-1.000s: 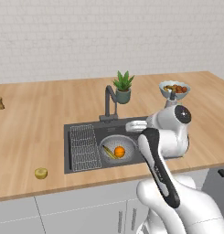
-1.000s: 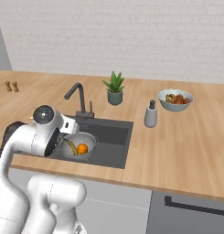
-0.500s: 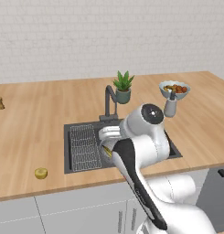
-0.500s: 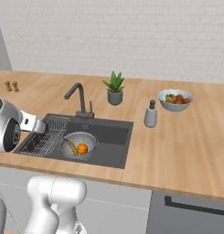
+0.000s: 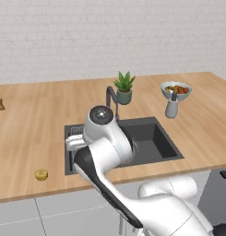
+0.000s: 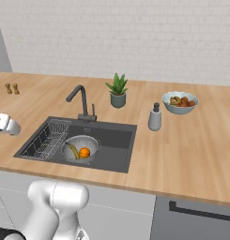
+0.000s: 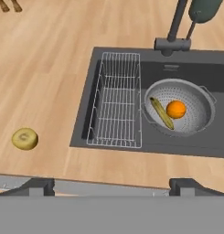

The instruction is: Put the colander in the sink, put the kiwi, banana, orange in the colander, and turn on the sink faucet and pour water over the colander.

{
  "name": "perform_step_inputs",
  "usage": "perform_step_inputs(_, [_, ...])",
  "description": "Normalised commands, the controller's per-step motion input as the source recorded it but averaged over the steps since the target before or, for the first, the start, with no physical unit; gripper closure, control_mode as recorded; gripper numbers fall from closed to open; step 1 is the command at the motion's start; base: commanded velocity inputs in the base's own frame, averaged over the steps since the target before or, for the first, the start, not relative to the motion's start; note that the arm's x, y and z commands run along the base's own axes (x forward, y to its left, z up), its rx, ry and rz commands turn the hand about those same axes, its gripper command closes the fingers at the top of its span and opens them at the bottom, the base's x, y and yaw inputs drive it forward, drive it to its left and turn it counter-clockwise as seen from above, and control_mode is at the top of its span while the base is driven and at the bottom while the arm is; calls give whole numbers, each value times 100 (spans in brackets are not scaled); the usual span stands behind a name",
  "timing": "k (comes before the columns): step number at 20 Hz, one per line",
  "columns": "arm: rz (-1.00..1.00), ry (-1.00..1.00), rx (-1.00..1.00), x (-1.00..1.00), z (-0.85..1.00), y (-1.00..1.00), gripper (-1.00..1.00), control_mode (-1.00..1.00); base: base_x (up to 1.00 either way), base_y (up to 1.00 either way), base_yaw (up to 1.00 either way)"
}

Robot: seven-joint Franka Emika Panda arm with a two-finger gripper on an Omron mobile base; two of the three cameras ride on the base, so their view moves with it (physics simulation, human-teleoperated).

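The silver colander point(image 7: 179, 107) sits in the dark sink point(image 7: 155, 76), to the right of the wire rack point(image 7: 117, 106). The banana point(image 7: 162, 113) and the orange point(image 7: 176, 109) lie inside it; the right base view shows the colander point(image 6: 81, 149) the same way. The kiwi point(image 7: 25, 139) rests on the wooden counter left of the sink, near the front edge, as the left base view confirms for the kiwi point(image 5: 41, 174). My gripper point(image 7: 112, 186) hovers open and empty over the counter's front edge, between kiwi and sink. The faucet point(image 7: 177, 27) stands behind the basin, with no water running.
A potted plant point(image 5: 124, 87) stands behind the faucet. A soap dispenser point(image 5: 172, 107) and a bowl of fruit point(image 5: 176, 89) are at the right. Two small shakers point(image 6: 11, 88) stand far left at the back. My arm point(image 5: 103, 143) covers the sink's left half in the left base view.
The arm has swung left from above the colander to the sink's left front corner, toward the kiwi. The jaws stayed open. Banana and orange have not moved.
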Motion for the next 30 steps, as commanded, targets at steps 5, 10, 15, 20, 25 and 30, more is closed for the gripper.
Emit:
perform_step_inputs(5, [3,17,-6,9,-33,63,-100,-100,0,0,0])
perform_step_inputs(10, [5,15,-2,4,-42,54,-100,-100,0,0,0])
perform_step_inputs(15, [7,9,0,0,-39,55,-100,-100,0,0,0])
perform_step_inputs(20, [7,4,0,0,-36,45,-100,-100,0,0,0])
perform_step_inputs(25, [7,4,0,9,-44,32,-100,-100,0,0,0])
perform_step_inputs(30, [7,3,0,30,-46,25,-100,-100,0,0,0])
